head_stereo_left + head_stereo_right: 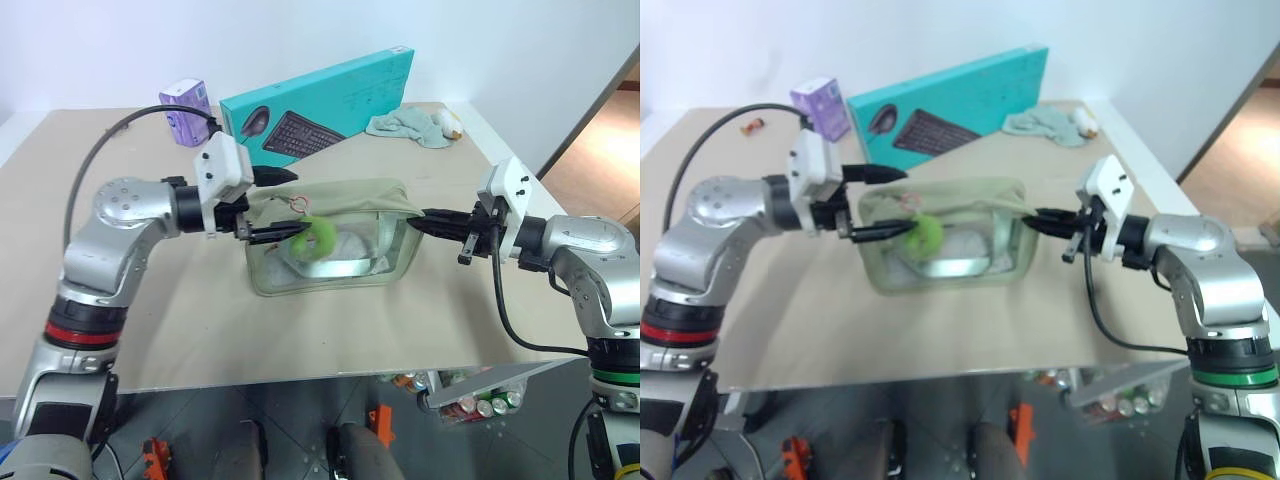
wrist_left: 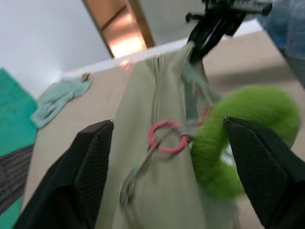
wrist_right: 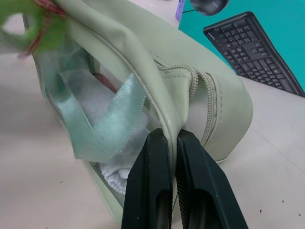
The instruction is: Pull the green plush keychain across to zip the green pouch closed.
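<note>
The left hand (image 1: pixel 272 205) is hanging released, its 2 black fingers spread wide and reaching level toward the right edge of the counter (image 1: pixel 150 340). Between those fingers the green plush keychain (image 1: pixel 313 236) is dangling free on its pink ring (image 2: pixel 165 137), just off the lower finger and gripped by neither. The keychain is sitting at the left end of the green pouch (image 1: pixel 335 262), which is lying in the middle of the counter with its long side and zipper (image 2: pixel 156 83) running left to right, straight along the line the left hand is pointing. At the far right end, the right hand (image 1: pixel 428 222) is clenched on the corner of the pouch, bracing it. The left hand is clearly the nearer one to the keychain; the right is well apart from it, a whole pouch-length away.
</note>
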Motion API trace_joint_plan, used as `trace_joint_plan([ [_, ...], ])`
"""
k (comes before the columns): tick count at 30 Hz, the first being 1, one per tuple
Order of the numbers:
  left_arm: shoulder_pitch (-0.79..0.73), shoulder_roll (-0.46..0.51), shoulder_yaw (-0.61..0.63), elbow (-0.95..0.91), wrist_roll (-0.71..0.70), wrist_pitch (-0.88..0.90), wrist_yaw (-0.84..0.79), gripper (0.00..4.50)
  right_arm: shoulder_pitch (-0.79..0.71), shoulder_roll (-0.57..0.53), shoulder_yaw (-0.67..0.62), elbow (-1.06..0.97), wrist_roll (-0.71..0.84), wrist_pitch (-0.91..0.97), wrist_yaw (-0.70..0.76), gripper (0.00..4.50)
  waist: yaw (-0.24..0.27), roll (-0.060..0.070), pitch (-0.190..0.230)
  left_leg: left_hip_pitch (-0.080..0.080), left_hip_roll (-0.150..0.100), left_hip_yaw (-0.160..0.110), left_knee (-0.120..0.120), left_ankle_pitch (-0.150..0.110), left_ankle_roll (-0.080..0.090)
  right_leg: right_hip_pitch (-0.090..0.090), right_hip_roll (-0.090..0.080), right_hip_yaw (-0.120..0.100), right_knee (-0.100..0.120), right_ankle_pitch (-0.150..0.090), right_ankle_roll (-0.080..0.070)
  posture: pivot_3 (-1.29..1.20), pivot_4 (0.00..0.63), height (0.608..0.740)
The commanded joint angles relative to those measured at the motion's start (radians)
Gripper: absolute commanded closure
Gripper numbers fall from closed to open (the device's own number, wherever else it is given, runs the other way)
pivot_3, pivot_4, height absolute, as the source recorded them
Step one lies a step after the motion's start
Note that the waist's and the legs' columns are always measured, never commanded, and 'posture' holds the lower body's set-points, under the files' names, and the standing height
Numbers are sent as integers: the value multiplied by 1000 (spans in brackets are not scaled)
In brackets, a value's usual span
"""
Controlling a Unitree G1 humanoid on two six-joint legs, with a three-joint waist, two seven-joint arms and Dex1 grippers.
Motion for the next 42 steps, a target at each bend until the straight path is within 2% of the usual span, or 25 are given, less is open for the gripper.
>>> trace_joint_plan([
  [1, 53, 63, 84, -83, -28, 31, 16, 852, -23, 3, -3, -1, 0, -18, 5, 4500, -3, 0, 0, 0, 0, 0, 0, 0, 0, 0, 0, 0, 0, 0, 0, 0, 150, 740],
  [8, 224, 139, 258, -200, -113, 144, 90, 852, -38, 10, 10, 20, -6, -29, 16, 4500, -10, 0, 0, 0, 0, 0, 0, 0, 0, 0, 0, 0, 0, 0, 0, 0, 150, 740],
  [11, 354, 123, 319, -281, -151, 174, 141, 852, -51, 16, 19, 36, -11, -36, 22, 4500, -20, 0, 0, 1, 0, 0, 0, 0, 0, 0, -1, 0, 0, 0, 0, 0, 150, 740],
  [17, 422, -7, 276, -347, -209, 212, 274, 852, -62, 24, 26, 48, -19, -43, 30, 4500, -20, -1, 0, 1, 0, 0, 1, 1, 1, 1, -1, 0, 0, -1, -3, 0, 150, 740],
  [23, 409, -65, 244, -290, -202, 204, 322, 852, -58, 16, 22, 44, -17, -41, 31, 4500, -23, -1, 0, 2, 0, 0, 0, 1, 2, 1, 0, 3, 0, 1, -4, 0, 150, 740],
  [27, 406, -87, 226, -257, -186, 184, 335, 1921, -49, 10, 15, 31, -10, -31, 30, 4500, -22, -1, 0, 2, 0, 0, 0, 1, 2, 1, 1, 3, 0, 2, -2, 0, 150, 740],
  [34, 406, -107, 191, -260, -182, 176, 338, 4331, -38, 3, 5, 18, 3, -23, 31, 4500, -22, -1, 0, 2, 0, 1, 0, 1, 1, 1, 0, 4, 0, 1, -3, 0, 150, 740],
  [35, 403, -111, 188, -260, -182, 178, 340, 4499, -40, -3, 3, 16, 17, 2, 37, 4157, -22, -1, 0, 2, 0, 0, 0, 1, 1, 1, 0, 4, 0, 1, -3, 0, 150, 740],
  [42, 395, -117, 172, -260, -182, 180, 337, 4500, -46, -59, -37, -38, 125, 188, 51, 1809, -22, -1, 0, 2, -1, 0, 0, 1, 1, 0, 0, 4, 0, 1, -4, 0, 150, 740],
])
